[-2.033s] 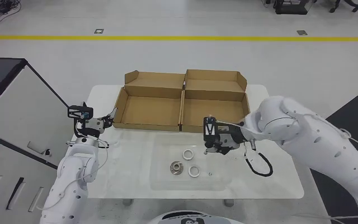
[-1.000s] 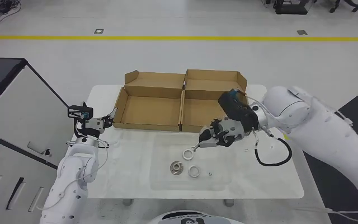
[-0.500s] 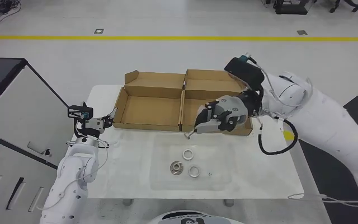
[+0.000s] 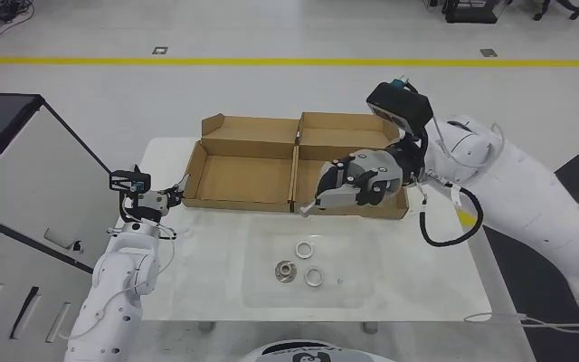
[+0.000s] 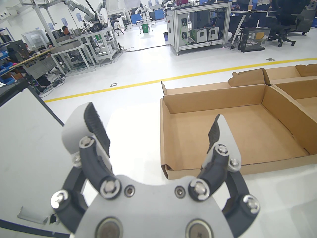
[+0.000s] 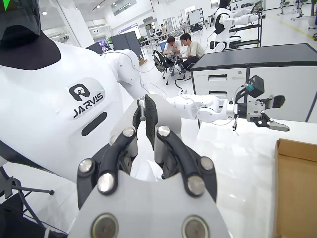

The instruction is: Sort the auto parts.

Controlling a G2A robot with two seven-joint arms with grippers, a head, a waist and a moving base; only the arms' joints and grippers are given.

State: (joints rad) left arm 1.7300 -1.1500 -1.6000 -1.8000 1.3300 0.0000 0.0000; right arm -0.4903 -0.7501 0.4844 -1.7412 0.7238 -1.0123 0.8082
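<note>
My right gripper [image 4: 308, 208] hangs over the front wall of the right cardboard box [image 4: 336, 154], near the seam with the left box [image 4: 242, 178]. It is shut on a small threaded bolt [image 6: 142, 110], pinched between the black pads. Two white rings [image 4: 305, 248] [image 4: 316, 277], a metal bearing [image 4: 287, 270] and a tiny nut [image 4: 339, 281] lie on the table in front of the boxes. My left gripper [image 5: 153, 127] stands open and holds nothing, just off the left box's outer front corner [image 5: 171, 169]; it is also seen from above as the left gripper [image 4: 176, 191].
Both boxes lie open side by side with their lids folded back, and the left box floor [image 5: 223, 134] is bare. A dark-topped cabinet [image 4: 27, 145] stands left of the white table [image 4: 434, 290].
The right arm rose from the loose parts with the bolt and swung back toward the boxes, now over the right box's front edge. The left arm has kept still.
</note>
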